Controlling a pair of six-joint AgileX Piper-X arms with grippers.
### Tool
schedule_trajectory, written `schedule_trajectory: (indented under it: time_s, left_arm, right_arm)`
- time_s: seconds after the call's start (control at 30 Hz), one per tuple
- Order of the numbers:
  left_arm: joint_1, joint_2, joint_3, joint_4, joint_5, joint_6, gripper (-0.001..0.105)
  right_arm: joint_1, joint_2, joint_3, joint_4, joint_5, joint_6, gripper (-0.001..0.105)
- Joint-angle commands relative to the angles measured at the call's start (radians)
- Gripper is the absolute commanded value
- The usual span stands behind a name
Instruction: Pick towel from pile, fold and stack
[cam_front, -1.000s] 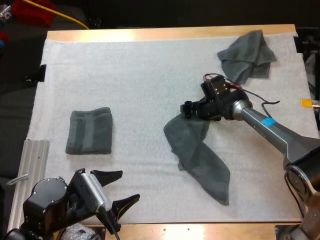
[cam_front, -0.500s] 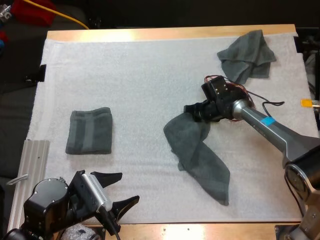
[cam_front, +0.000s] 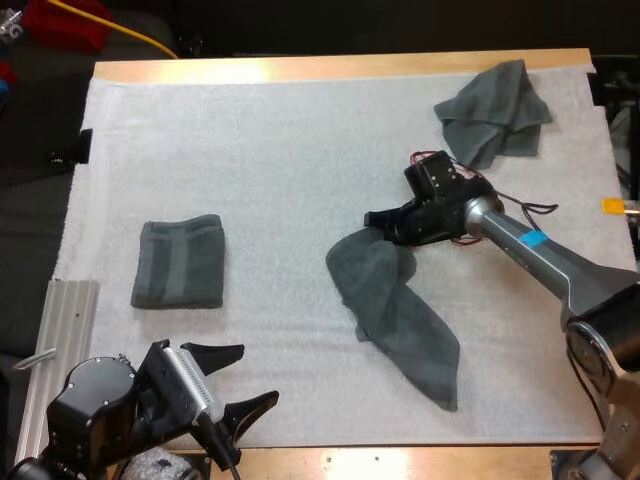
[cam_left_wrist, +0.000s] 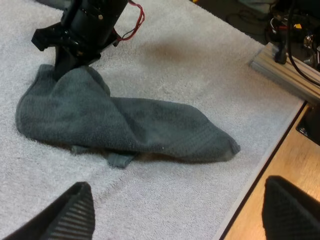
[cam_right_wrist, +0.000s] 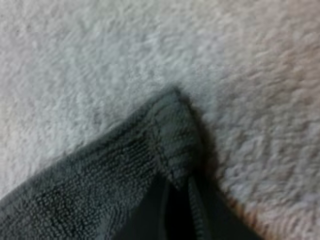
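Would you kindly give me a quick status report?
Left pincer open, holding nothing. Right pincer shut on corner of middle towel. Nothing blocking.

Grey-green towel, white mat

Left end effector spread wide; right end effector pinching towel corner.

A wooden table is carrying a white mat that is covering nearly all of its top. Three dark grey-green towels are lying on the mat. A folded towel is lying at the left. A long rumpled towel is stretching from centre toward lower right. A crumpled towel is sitting at upper right.
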Motion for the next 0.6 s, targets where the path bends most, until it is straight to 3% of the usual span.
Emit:
schedule_trajectory:
  time_s: [0.0,0.4,0.57]
  left_arm:
    - [-0.006,0.003,-0.006,-0.002,-0.002,-0.008,0.067]
    - [-0.006,0.003,-0.006,-0.002,-0.002,0.006,0.067]
    - [-0.006,0.003,-0.006,-0.002,-0.002,0.012,0.067]
  right_arm:
    - [0.004,0.008,0.005,0.015,-0.04,0.004,0.0]
    - [0.004,-0.125,0.004,-0.052,0.026,-0.049,0.0]
    - [0.004,-0.158,-0.046,-0.067,0.038,-0.049,0.0]
